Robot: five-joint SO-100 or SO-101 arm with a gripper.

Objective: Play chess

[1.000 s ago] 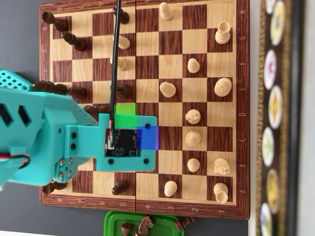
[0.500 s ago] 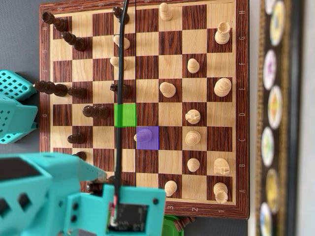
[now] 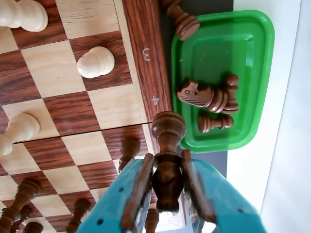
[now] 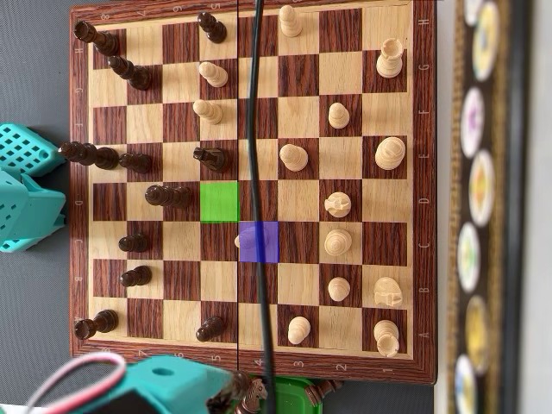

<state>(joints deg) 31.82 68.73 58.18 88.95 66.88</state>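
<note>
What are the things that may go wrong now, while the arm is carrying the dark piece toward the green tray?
The gripper clamps the dark piece only around its middle, so it might tilt or slip before release.

The green tray already holds dark pieces, including a knight, so the dropped piece could bounce out.

A dark piece lies at the tray's edge and could be knocked.

Dark grey tabletop (image 4: 34,78), visible at the left edge of the overhead view. Wooden chessboard (image 4: 424,172) lies directly on it and fills most of the frame. Green tray (image 3: 252,73) sits just off the board's bottom edge, upper right in the wrist view.
</note>
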